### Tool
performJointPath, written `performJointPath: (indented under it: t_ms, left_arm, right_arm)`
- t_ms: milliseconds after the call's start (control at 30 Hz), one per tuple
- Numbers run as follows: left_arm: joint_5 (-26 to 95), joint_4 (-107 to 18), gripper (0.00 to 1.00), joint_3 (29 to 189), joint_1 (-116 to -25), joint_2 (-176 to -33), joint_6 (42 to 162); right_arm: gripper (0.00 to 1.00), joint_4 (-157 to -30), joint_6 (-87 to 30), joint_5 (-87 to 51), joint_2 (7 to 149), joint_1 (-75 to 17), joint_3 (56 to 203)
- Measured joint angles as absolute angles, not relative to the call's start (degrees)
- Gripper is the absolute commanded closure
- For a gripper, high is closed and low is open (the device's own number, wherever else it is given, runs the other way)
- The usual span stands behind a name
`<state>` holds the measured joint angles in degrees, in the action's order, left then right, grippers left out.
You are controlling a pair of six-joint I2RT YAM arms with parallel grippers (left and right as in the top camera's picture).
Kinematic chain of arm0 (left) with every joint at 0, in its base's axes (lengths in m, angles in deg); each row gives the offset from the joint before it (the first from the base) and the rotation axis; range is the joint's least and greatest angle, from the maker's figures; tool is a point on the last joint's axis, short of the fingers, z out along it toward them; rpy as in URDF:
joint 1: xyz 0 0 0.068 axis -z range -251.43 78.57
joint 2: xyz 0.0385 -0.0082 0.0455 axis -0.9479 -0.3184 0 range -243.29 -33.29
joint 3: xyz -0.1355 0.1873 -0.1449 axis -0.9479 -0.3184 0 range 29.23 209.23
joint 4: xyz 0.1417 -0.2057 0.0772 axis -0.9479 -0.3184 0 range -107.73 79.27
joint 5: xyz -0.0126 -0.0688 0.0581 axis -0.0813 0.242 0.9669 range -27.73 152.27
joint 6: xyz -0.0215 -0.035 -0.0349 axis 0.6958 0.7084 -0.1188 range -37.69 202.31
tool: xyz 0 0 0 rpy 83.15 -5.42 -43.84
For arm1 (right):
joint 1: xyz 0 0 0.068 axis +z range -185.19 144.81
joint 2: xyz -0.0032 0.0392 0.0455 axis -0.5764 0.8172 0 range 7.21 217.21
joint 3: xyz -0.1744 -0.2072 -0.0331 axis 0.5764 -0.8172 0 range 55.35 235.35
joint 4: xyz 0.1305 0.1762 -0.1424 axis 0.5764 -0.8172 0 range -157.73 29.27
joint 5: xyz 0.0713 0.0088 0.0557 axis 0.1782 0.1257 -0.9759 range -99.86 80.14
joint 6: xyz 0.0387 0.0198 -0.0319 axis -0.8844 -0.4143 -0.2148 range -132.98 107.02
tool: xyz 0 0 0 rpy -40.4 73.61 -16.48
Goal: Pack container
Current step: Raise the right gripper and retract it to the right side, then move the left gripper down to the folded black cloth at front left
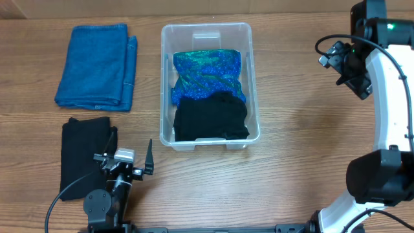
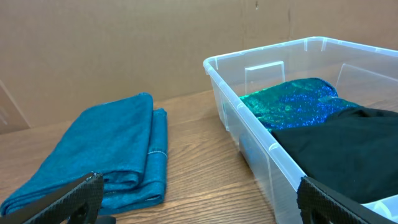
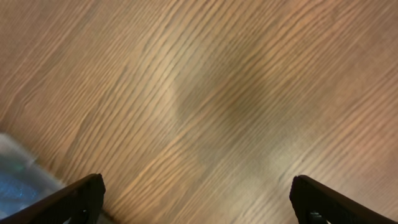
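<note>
The clear container stands at the table's middle. Inside it lie a shiny blue-green cloth and a folded black cloth at its near end. It shows in the left wrist view with both cloths. A folded blue towel lies left of it, also in the left wrist view. A folded black cloth lies at the front left. My left gripper is open and empty beside that black cloth. My right gripper is open and empty above bare table, right of the container.
The wooden table top shows in the right wrist view; a corner of the container sits at its lower left edge. A brown cardboard wall backs the table.
</note>
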<state>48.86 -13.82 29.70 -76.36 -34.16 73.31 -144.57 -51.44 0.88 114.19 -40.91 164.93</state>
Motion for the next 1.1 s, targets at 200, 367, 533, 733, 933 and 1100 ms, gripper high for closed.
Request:
performJointPath:
  t_ms: [200, 367, 533, 733, 933, 1100]
  left_arm:
    - [48.9, -13.8, 0.0, 29.7, -76.4, -34.2, 73.3]
    - [48.9, -13.8, 0.0, 29.7, -76.4, -34.2, 73.3]
    - [50.7, -13.9, 0.0, 29.7, -76.4, -34.2, 73.0]
    - [51.2, -13.9, 0.0, 29.7, -76.4, -34.2, 73.0]
    - [48.4, -8.0, 0.0, 30.4, -76.4, -34.1, 75.4]
    - [46.8, -17.1, 0.0, 40.6, -76.4, -34.2, 78.1]
  right_arm:
    - [0.0, -142.8, -51.7, 0.9, 114.2, -41.5, 159.8]
    - [0.0, -142.3, -51.7, 0.9, 114.2, -41.5, 159.8]
    - [0.0, -142.3, -51.8, 0.9, 114.2, -41.5, 159.8]
    - [0.0, -142.2, -51.8, 0.9, 114.2, -41.5, 159.8]
    - [0.0, -142.3, -51.8, 0.9, 114.2, -41.5, 159.8]
    - [0.0, -142.2, -51.7, 0.9, 114.2, -41.5, 159.8]
